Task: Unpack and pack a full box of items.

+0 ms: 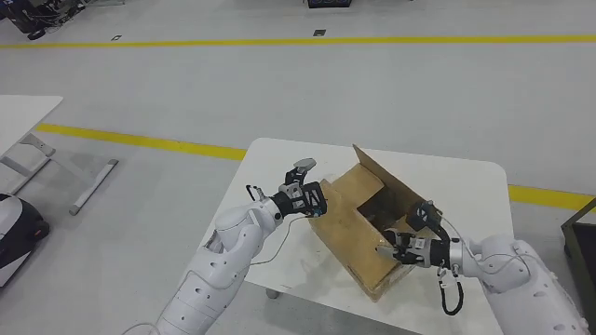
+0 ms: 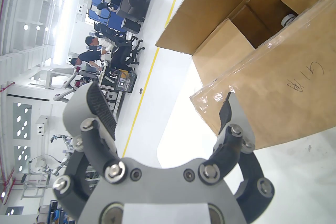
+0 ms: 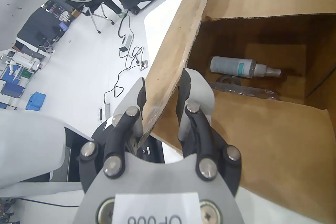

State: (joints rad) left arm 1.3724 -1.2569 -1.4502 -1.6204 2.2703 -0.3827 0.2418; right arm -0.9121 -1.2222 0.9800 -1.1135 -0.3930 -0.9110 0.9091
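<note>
Your white table [image 1: 270,163] carried the brown cardboard box [image 1: 358,228] near its middle, flaps open and clear tape along one of them. Your right gripper [image 3: 164,88] was closing around an upright flap [image 3: 183,25] on the box's robot side, while your left gripper [image 2: 161,93] stood spread just beside the taped flap [image 2: 275,93]. Inside, a white spray bottle [image 3: 233,67] lay on its side on the box floor.

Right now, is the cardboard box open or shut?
Open. The box has its flaps folded back, and a spray bottle lies visible on its floor.
</note>
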